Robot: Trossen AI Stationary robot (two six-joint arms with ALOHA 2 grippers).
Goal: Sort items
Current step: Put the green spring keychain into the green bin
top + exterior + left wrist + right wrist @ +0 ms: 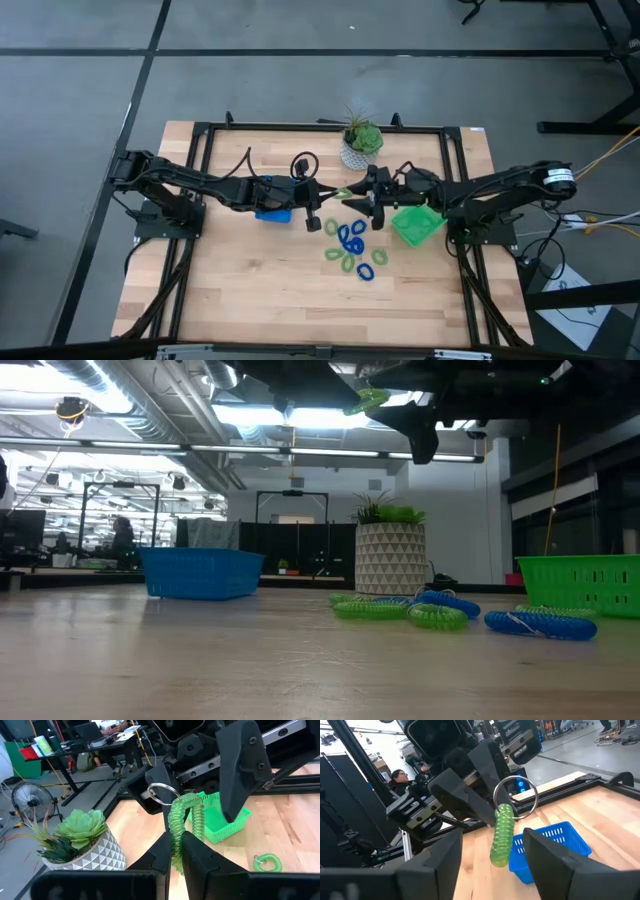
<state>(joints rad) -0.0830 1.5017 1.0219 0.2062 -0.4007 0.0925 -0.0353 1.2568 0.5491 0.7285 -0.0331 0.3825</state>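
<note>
A light green coil ring (344, 192), with a metal key ring (161, 794) at one end, hung in the air near the centre of the high view, clamped between the closed fingers (200, 857) of the left end effector (338, 193). The right end effector (372, 196) faced it from the right side of the frame, just beside it, its fingers (555, 857) spread apart with the green coil hanging between them and not gripped. Below this meeting point in the high view, the other rings lay in a loose cluster on the bench (250, 290): blue ones (350, 236) and light green ones (333, 254) mixed together, some touching. The blue tray (272, 211) sat left of centre, partly under the left arm, and the green tray (417, 223) sat right of the cluster, beneath the right arm. A potted plant (360, 143) in a white patterned pot stood toward the top centre of the bench. In the right wrist view a person (400, 779) sat in the room behind.
</note>
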